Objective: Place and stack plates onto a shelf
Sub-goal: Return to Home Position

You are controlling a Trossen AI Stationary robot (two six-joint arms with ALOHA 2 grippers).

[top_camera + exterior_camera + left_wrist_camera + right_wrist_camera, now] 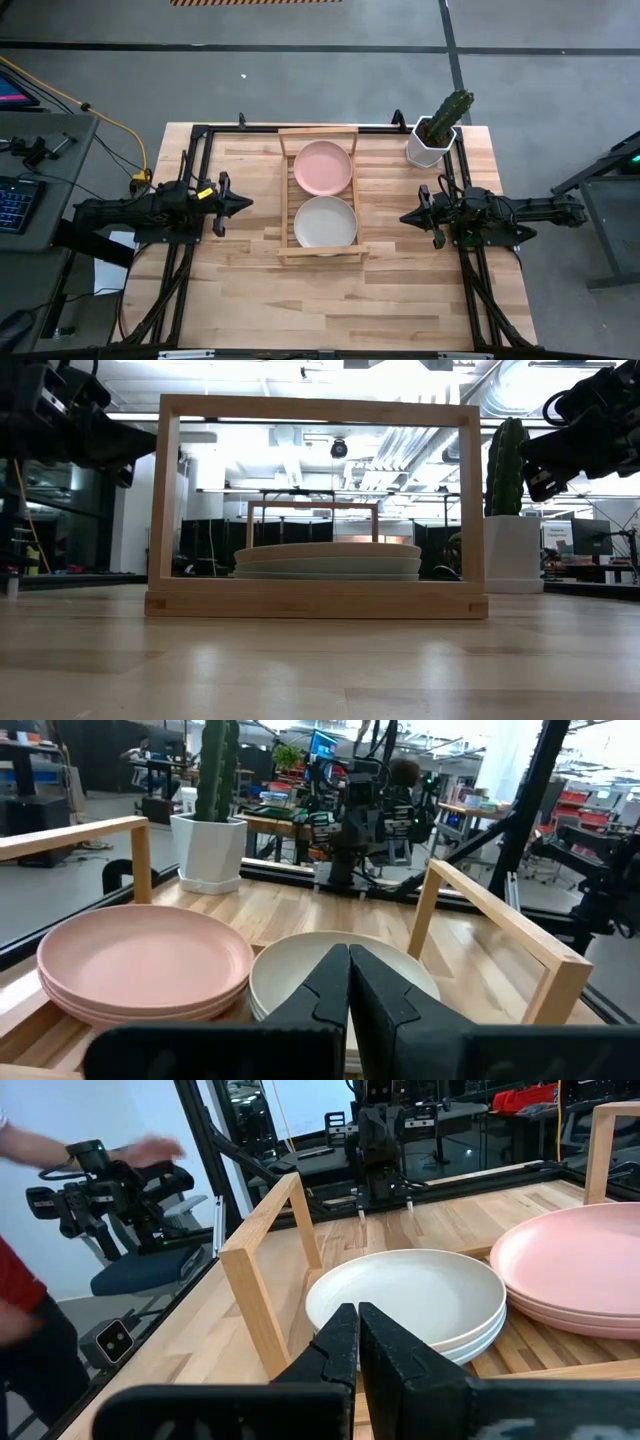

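1. The left gripper [243,203] is clenched on nothing. Its fingers [325,990] are pressed together. It hangs above the table [240,290], off the shelf's left side and apart from it, pointing at the shelf.
2. The right gripper [404,216] is likewise clenched and empty, its fingers [385,1355] meeting. It is held above the table off the shelf's right side, clear of the rail and facing the left arm.
3. The shelf [322,255] lies between the two grippers at mid-table, long axis running front to back.
4. The pink plates [322,166] form a stack in the far half of the shelf, sitting level between the side rails.
5. The cream plate [325,221] tops a second stack in the near half, just beside the pink stack. The right wrist view shows further rims under it, but their colour is uncertain.
6. A white plant pot [430,146] holding a cactus [452,110] stands at the far right corner of the table, away from the shelf.
7. Beyond the table, a person's red sleeve [18,1280] is seen.
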